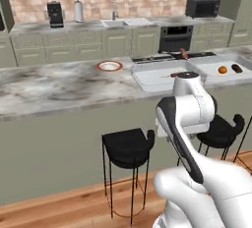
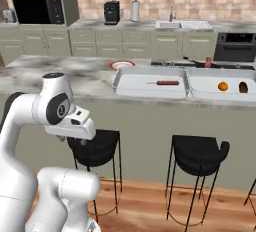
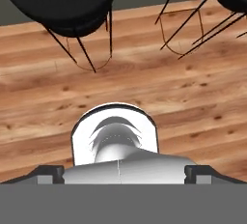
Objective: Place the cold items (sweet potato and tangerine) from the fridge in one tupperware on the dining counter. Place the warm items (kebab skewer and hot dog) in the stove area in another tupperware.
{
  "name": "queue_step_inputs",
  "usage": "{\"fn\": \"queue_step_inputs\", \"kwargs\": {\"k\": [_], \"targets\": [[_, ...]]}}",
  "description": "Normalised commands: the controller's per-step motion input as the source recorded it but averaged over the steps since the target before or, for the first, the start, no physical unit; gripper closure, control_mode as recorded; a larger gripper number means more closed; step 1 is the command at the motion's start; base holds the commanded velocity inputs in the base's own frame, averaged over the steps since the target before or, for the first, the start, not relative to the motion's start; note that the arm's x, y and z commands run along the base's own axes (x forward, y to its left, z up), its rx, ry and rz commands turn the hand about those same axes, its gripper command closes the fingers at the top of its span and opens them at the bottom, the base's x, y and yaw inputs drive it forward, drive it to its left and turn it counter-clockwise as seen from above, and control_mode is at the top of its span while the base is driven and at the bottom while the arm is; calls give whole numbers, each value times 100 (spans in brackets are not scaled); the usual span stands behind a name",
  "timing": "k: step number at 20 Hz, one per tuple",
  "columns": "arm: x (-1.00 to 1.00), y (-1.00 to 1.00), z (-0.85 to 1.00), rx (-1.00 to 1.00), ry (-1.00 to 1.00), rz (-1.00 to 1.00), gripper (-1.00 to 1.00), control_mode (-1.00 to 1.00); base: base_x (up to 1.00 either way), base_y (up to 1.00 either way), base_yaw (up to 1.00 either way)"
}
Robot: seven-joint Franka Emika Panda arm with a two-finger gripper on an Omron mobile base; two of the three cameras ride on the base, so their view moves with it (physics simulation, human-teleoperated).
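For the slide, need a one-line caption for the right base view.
Tangerine and sweet potato share one tupperware; kebab skewer lies in the other.

A red brick wall [image 1: 138, 1] backs sage green cabinets [image 1: 88, 45] with a sink [image 2: 182, 24], a black coffee machine [image 1: 55, 14] and a microwave [image 1: 202, 7]. Black bar stools [image 2: 200, 157] stand on the wooden plank floor [image 3: 144, 83].

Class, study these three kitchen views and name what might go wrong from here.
1. The kebab skewer lies alone in the left tupperware; the hot dog sits behind on the stove, so a reach across may knock the trays.
2. The black stools stand close under the dining counter, crowding the arm.
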Motion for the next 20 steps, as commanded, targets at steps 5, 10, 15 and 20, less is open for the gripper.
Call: {"fn": "queue_step_inputs", "kwargs": {"k": [5,10,15,20], "targets": [[0,0,0,0,0,0,-100,100,-7,100,0],[0,0,0,0,0,0,-100,100,0,100,23],[0,0,0,0,0,0,-100,100,0,100,31],[0,0,0,0,0,0,-100,100,0,100,28]]}}
